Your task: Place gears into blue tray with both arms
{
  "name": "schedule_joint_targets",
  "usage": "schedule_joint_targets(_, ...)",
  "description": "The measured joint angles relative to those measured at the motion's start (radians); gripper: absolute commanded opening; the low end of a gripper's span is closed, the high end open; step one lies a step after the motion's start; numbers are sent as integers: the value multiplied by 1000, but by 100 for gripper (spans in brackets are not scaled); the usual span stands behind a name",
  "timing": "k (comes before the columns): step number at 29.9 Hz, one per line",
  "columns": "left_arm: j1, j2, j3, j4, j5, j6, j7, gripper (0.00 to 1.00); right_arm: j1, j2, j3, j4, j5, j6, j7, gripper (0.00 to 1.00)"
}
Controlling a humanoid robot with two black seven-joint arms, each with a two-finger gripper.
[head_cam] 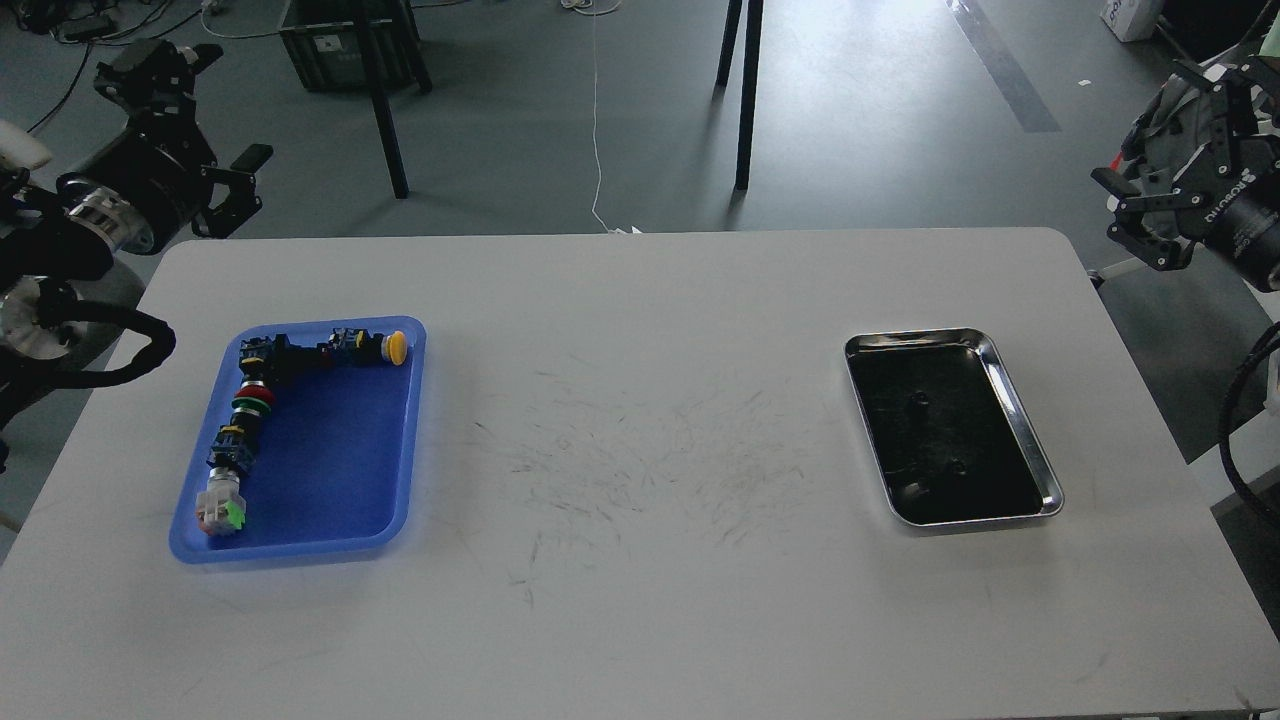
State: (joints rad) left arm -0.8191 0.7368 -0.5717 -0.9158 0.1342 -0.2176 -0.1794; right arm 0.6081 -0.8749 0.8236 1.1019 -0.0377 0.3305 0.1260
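Observation:
The blue tray (340, 480) lies on the left of the white table and holds a row of colourful push-button switches (250, 400) along its left and far sides. On the right stands a steel tray (1010, 395) with a dark inside, where only faint reflections show. My left gripper (215, 110) hovers beyond the table's far-left corner, open and empty. My right gripper (1150, 150) hangs off the table's far-right corner, its fingers also spread around nothing.
The table's far edge (620, 236) runs between the two grippers. Behind it on the floor are dark table legs (745, 90), a black crate (340, 40) and a white cable (597, 120).

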Motion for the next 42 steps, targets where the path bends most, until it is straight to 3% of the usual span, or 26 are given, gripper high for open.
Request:
schedule_joint_targets(14, 9, -1, -16, 0, -66, -8, 15, 99, 9, 139, 70, -112, 18, -9, 45, 99)
schedule_joint_targets(33, 24, -95, -13, 18, -47, -8, -11, 99, 148, 344, 35, -296, 19, -40, 31, 99)
schedule_joint_targets(42, 29, -113, -5, 55, -34, -6, -37, 99, 155, 347, 19, -300, 18, -41, 32, 99)
